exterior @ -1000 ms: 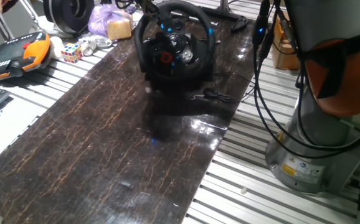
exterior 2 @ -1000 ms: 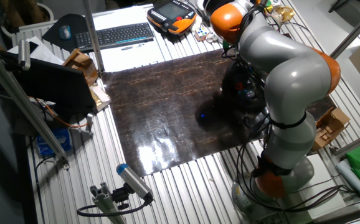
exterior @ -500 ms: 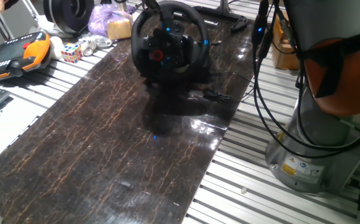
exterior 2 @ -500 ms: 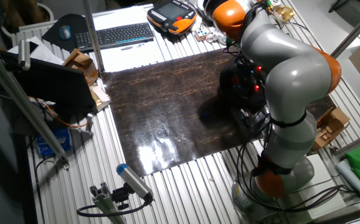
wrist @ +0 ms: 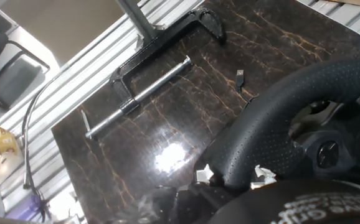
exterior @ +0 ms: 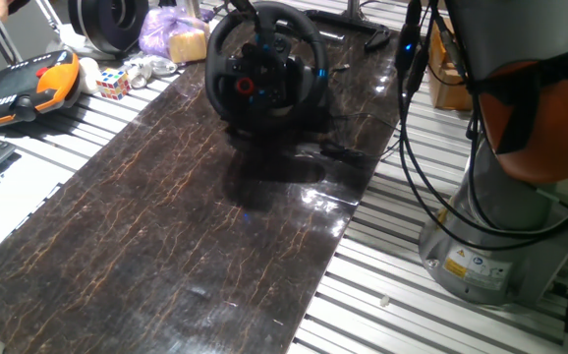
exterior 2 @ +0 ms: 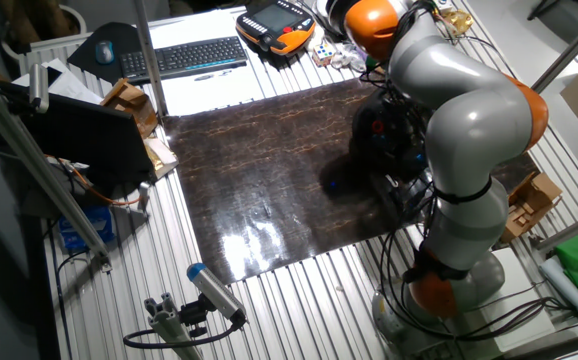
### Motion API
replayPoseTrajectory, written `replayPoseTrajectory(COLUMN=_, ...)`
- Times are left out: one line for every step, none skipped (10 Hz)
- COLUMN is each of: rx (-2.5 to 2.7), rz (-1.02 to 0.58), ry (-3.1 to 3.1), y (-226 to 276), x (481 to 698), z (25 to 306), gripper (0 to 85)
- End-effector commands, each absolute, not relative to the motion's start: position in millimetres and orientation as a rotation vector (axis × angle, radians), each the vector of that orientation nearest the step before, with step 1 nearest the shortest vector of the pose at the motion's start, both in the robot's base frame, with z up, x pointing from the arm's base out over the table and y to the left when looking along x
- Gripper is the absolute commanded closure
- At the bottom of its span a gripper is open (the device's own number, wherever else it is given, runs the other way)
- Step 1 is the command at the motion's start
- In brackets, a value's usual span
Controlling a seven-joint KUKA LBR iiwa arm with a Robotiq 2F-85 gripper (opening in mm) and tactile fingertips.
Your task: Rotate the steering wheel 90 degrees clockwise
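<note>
I've got the steering wheel (exterior: 264,74) at the far end of the dark marbled table (exterior: 186,246), its red hub button facing the camera. In the hand view the perforated rim (wrist: 273,137) fills the lower right, pinched between my gripper's (wrist: 230,176) white-tipped fingers (wrist: 203,174), narrow around it. A black clamp (wrist: 161,56) lies beyond on the tabletop.

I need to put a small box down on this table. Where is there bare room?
The dark mat is bare from the steering wheel to its near edge. Crowded: the strip around the pendant, cube and purple bag.
</note>
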State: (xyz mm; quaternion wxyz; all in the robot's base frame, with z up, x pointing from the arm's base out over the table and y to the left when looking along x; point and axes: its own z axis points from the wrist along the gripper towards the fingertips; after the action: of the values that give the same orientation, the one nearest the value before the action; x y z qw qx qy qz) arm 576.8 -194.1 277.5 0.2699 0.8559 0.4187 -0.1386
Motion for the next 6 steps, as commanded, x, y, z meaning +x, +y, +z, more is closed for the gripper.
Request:
replayPoseTrajectory(rx=2.304, rz=-0.369, ry=1.149, y=-193.9, x=576.6, z=277.0, gripper=77.3)
replayPoseTrajectory(rx=2.304, rz=-0.371, ry=1.151, y=-192.9, x=578.1, z=276.4, gripper=66.0)
replayPoseTrajectory(rx=2.307, rz=-0.372, ry=1.153, y=-192.0, x=578.8, z=276.1, gripper=53.0)
replayPoseTrajectory(rx=2.306, rz=-0.373, ry=1.160, y=-191.3, x=579.0, z=276.3, gripper=42.3)
replayPoseTrajectory(rx=2.307, rz=-0.372, ry=1.156, y=-190.2, x=579.2, z=277.1, gripper=25.0)
replayPoseTrajectory(rx=2.310, rz=-0.370, ry=1.150, y=-189.7, x=579.0, z=278.2, gripper=9.0)
